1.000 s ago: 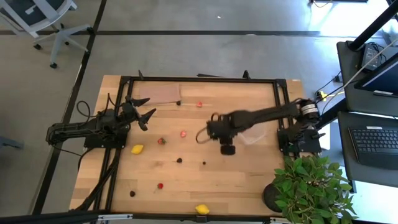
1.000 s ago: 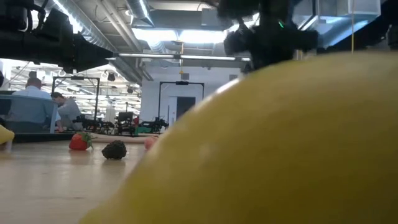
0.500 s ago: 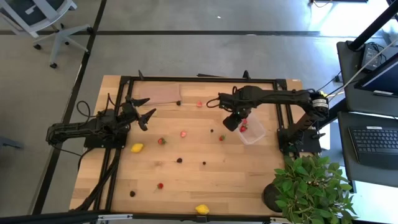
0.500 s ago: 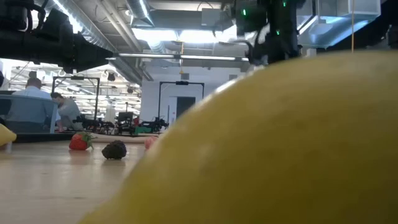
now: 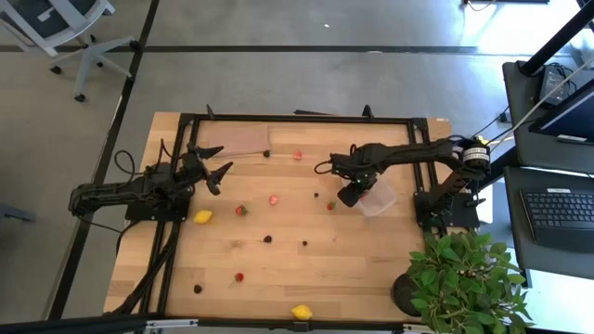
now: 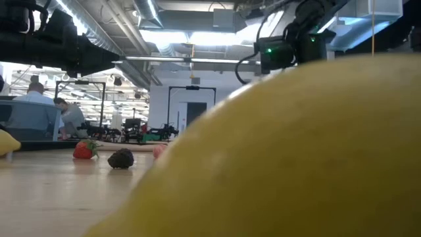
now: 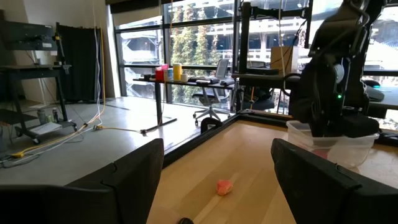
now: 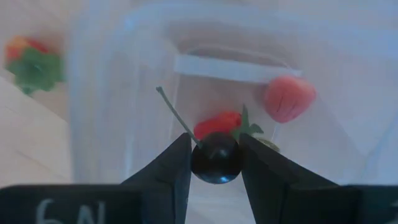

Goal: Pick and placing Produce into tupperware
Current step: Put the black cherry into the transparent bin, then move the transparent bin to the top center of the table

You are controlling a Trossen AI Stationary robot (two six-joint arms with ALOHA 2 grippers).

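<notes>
A clear tupperware tub (image 5: 379,199) stands right of the table's middle; it also shows in the left wrist view (image 7: 339,142). My right gripper (image 5: 351,195) hovers over the tub's left rim, shut on a small dark berry (image 8: 216,163). Two red strawberries (image 8: 217,123) (image 8: 288,98) lie inside the tub (image 8: 112,93). My left gripper (image 5: 219,172) waits open at the table's left. Loose on the wood are strawberries (image 5: 240,211) (image 5: 274,199) (image 5: 330,205), dark berries (image 5: 267,238) and two lemons (image 5: 202,217) (image 5: 302,312). My right gripper pinches the dark berry's round body (image 8: 216,163) between its two fingers (image 8: 176,163), coming from above and pointing down. The berry is lifted clear over the tub's inside. Its thin stem (image 8: 174,115) sticks out free past the fingers.
A flat brown sheet (image 5: 237,139) lies at the far left of the table, and a potted plant (image 5: 464,278) stands off the near right corner. One lemon (image 6: 296,158) fills most of the low view, beside a strawberry (image 6: 83,150) and dark berry (image 6: 120,158).
My right gripper has travelled from the table's middle toward the right and far edge, swinging past the tub's far-left side, then settling over the tub's left rim. The left arm and the fruit on the table have kept still.
</notes>
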